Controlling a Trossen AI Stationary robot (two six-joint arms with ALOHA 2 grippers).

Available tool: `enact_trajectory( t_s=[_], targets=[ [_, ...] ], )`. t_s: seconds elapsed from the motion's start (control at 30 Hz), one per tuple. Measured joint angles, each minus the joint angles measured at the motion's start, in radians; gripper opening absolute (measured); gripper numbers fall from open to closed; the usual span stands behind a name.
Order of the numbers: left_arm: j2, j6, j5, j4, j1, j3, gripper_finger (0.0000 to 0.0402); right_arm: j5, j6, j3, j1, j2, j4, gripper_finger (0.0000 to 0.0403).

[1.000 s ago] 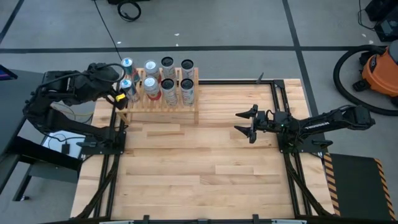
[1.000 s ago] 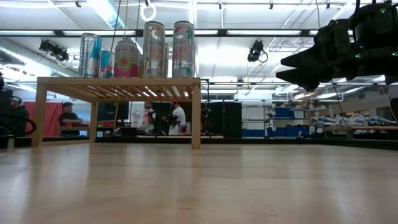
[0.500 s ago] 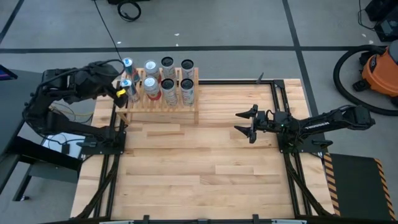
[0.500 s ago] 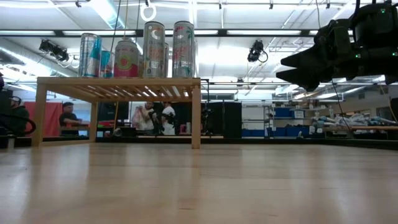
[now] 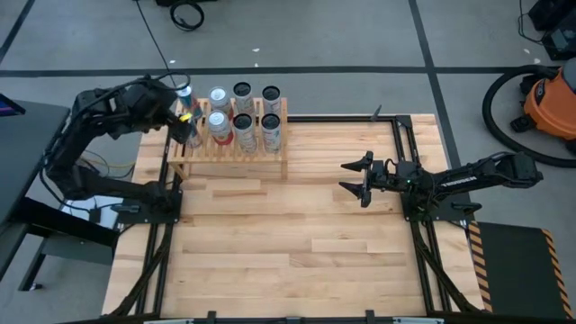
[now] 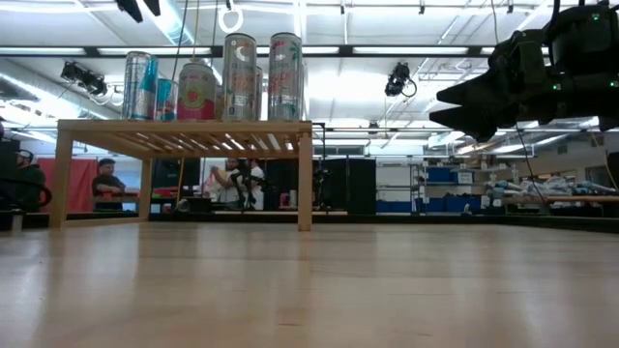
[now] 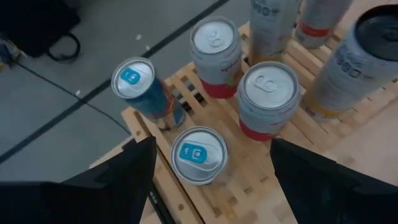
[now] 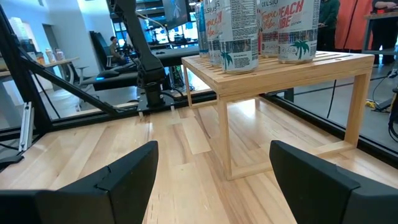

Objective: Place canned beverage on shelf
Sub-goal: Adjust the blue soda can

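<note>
I work in a big open robotics lab or workshop. Ceiling strip lights (image 6: 174, 19) run overhead, an orange shop vacuum (image 5: 551, 97) sits on the taped grey floor (image 5: 360, 36), and my wood table (image 5: 297, 243) is framed in black rails. Beyond it, people (image 6: 108, 179) stand among benches and blue storage shelves (image 6: 445, 188).

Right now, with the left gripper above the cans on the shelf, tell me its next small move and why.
Probably move the left gripper further back over the shelf, toward the blue-tabbed can at the back corner. Its fingers stand open and empty on either side of the nearer blue-tabbed can, which stands upright on the slats, so it has yet to grasp a can. The right gripper waits open over the table.
</note>
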State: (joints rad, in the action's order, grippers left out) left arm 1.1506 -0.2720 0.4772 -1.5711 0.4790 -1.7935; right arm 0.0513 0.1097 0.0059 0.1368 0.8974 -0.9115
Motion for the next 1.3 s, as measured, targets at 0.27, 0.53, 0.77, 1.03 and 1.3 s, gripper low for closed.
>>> enact_trajectory(
  t_s=[0.27,0.53,0.77,1.03,1.3],
  targets=[
    [0.04,0.007,-0.102,0.0,0.092,0.001,0.0316,0.0,0.0,0.0,0.0,0.0,0.0,0.0317],
    [0.034,0.031,-0.161,0.0,0.201,0.104,0.0316,0.0,0.0,0.0,0.0,0.0,0.0,0.0317],
    [0.032,0.073,-0.236,-0.001,0.269,0.15,0.0316,0.0,0.0,0.0,0.0,0.0,0.0,0.0317],
    [0.034,0.084,-0.261,0.0,0.273,0.15,0.0316,0.0,0.0,0.0,0.0,0.0,0.0,0.0317],
    [0.052,0.108,-0.266,0.0,0.313,0.15,0.0316,0.0,0.0,0.0,0.0,0.0,0.0,0.0317]
  ],
)
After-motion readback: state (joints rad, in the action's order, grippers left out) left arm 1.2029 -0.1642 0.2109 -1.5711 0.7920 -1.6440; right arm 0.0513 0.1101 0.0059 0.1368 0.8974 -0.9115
